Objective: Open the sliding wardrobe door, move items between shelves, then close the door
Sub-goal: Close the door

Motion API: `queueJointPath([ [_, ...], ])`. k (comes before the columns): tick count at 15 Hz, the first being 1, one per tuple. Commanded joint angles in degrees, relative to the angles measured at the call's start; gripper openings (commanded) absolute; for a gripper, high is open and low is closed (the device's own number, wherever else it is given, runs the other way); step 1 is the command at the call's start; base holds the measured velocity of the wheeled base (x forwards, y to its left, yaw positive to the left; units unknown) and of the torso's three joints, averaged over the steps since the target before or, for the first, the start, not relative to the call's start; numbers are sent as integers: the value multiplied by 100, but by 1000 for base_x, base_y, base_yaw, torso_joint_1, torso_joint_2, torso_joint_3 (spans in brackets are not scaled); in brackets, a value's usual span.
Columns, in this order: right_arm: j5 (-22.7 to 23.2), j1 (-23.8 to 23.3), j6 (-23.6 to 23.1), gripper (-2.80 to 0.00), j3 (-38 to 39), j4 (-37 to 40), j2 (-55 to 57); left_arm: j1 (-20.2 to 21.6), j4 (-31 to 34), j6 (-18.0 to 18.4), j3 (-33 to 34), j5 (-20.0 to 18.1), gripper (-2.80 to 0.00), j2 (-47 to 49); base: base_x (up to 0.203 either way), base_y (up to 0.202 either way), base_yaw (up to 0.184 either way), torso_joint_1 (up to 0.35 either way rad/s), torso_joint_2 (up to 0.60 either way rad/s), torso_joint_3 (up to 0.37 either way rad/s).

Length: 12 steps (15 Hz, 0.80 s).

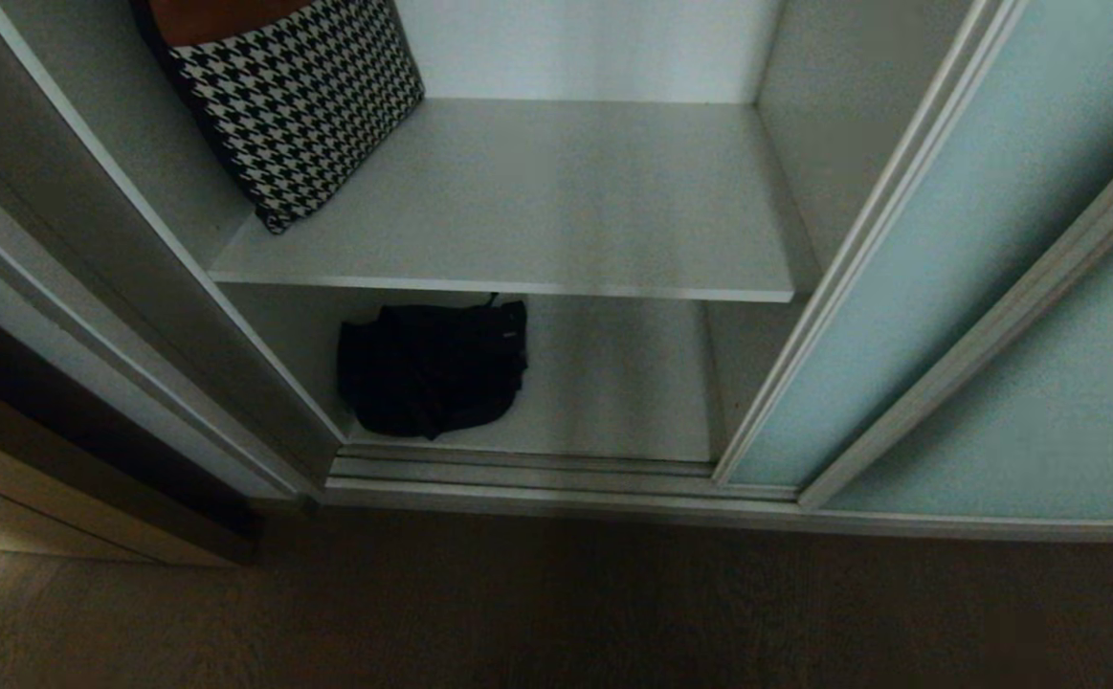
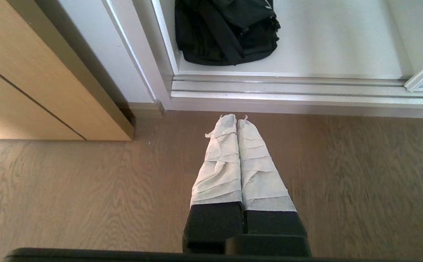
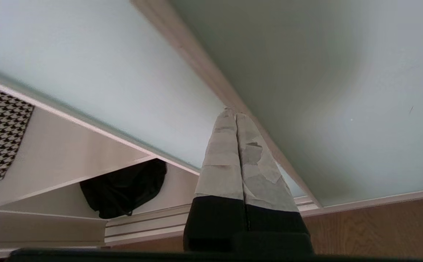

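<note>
The wardrobe bay stands open. The sliding wardrobe door (image 1: 920,268) of pale blue-green glass is pushed to the right. A bulky black bag (image 1: 432,368) with a broad flat strap (image 2: 222,32) lies at the left of the lower shelf (image 1: 613,383). The upper shelf (image 1: 566,201) is bare at its middle and right. Neither gripper shows in the head view. My right gripper (image 3: 235,112) is shut and empty, its tips well short of the silver frame strip (image 3: 196,54) between the door (image 3: 98,72) and its greyer twin panel (image 3: 342,91). My left gripper (image 2: 236,117) is shut and empty, high over the floor, back from the track.
A black-and-white houndstooth bag (image 1: 298,105) leans against the bay's left wall on the upper shelf. The ribbed silver floor track (image 1: 518,474) runs along the bay's front. A wooden cabinet (image 2: 33,83) stands left of the wardrobe. Brown wood floor (image 1: 556,612) lies in front.
</note>
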Motion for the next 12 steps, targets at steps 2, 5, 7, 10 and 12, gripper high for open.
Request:
queueJointPath([
  [2,11,-24,13,-280,8,-69,115,0,0,1,0,2,-280,-1,0,0,0,0,0,0],
  [5,19,-130,21,-280,43,-240,161,0,0,1,-6,-7,-280,-1,0,0,0,0,0,0],
  [7,20,-132,21,-280,43,-254,139,0,0,1,0,2,-280,-1,0,0,0,0,0,0],
  [10,20,-132,13,-280,52,-314,201,0,0,1,0,-7,-280,-1,0,0,0,0,0,0],
  [12,20,-132,13,-280,61,-377,301,0,0,1,0,2,-280,-1,0,0,0,0,0,0],
])
